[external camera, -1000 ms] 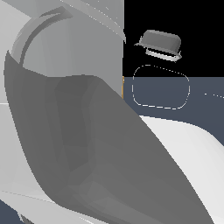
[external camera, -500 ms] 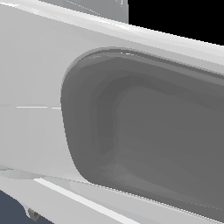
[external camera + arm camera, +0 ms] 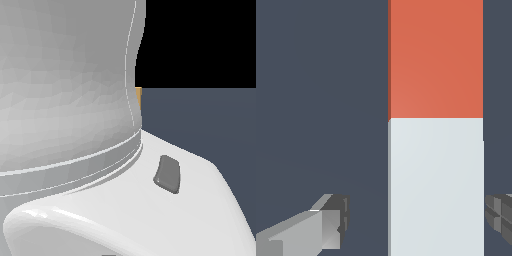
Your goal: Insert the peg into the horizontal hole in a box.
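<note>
Wrist view: peg (image 3: 435,130), red-orange half and white half, lying on the dark floor (image 3: 321,100) between the spread fingers (image 3: 321,227) of the gripper (image 3: 416,220), untouched. Exterior view: mostly blocked by the arm (image 3: 65,100); tan box (image 3: 139,100) edge visible behind.

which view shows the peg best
The wrist view: the peg fills the frame, red-orange half meeting white half, lying between the open gripper fingers, neither visibly touching it. The exterior view shows none of it; the arm blocks nearly everything.
</note>
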`<state>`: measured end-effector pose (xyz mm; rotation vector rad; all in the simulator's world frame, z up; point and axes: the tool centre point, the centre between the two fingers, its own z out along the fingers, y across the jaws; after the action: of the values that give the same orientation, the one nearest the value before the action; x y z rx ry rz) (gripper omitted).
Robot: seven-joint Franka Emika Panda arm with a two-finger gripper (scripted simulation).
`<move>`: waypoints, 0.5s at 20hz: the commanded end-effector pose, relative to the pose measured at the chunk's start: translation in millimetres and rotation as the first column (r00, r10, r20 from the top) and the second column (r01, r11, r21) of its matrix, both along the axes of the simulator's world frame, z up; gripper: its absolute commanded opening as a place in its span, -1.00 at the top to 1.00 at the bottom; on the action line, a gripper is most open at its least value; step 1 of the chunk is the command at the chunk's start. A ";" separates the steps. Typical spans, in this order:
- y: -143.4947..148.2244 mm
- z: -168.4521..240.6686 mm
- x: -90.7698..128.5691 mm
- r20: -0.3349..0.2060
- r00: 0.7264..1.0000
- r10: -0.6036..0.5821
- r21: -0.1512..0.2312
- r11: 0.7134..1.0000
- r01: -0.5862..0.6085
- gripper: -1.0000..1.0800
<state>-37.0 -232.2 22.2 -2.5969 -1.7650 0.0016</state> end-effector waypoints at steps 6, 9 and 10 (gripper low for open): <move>-0.3 -3.4 1.4 0.002 1.000 0.000 -0.001 1.000 0.000 1.00; -0.3 -3.4 1.4 0.002 1.000 0.000 -0.001 1.000 0.000 1.00; -0.3 -3.4 1.4 0.002 1.000 0.000 -0.001 1.000 0.000 1.00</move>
<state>-35.7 -232.5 18.9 -2.5977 -1.7664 -0.0001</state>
